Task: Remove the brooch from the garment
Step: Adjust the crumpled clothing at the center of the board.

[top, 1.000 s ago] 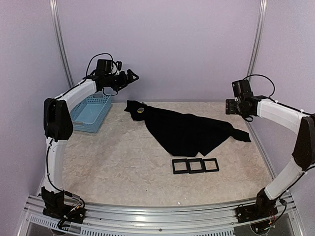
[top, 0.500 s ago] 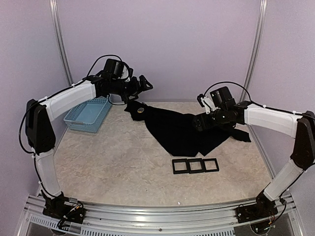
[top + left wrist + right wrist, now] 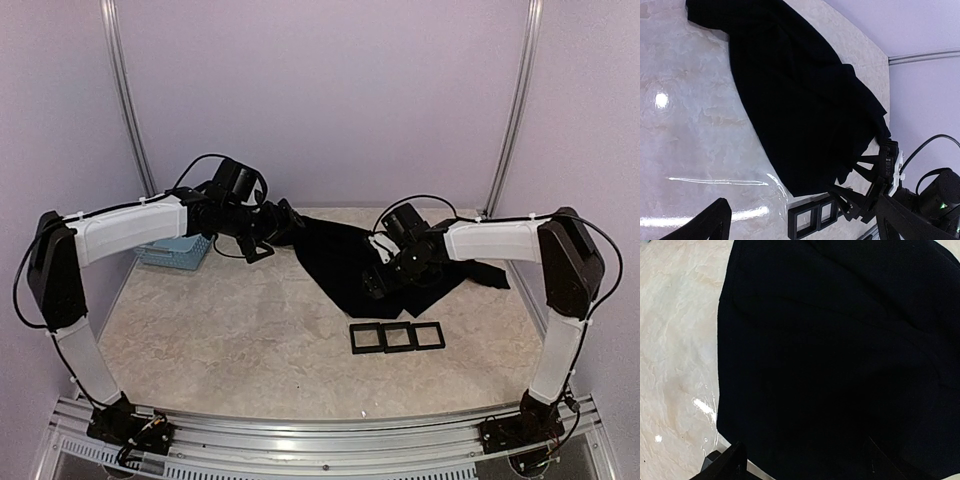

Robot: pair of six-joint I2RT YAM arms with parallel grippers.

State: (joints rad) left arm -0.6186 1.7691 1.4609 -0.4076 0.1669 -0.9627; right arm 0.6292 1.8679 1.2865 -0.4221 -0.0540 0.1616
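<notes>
The black garment (image 3: 345,255) lies spread on the table and also shows in the left wrist view (image 3: 790,100) and fills the right wrist view (image 3: 840,350). The brooch is hidden; my left gripper (image 3: 272,232) hangs open over the garment's far-left corner and covers it. In its own view the left gripper (image 3: 802,202) has table, cloth, the black frames and my right gripper showing between its fingers (image 3: 710,225). My right gripper (image 3: 375,275) hovers open just over the garment's near middle, its jaws (image 3: 805,445) spread wide above the cloth with nothing held. It also appears in the left wrist view as the right gripper (image 3: 875,185).
Three small black square frames (image 3: 397,337) lie in a row in front of the garment, also seen as frames (image 3: 812,220). A light-blue basket (image 3: 175,252) stands at the back left, mostly behind the left arm. Lilac walls close the back and sides.
Both arms swung inward and down. The left gripper moved over the garment's far-left corner and now covers the brooch. The right gripper came in over the garment's near middle.
</notes>
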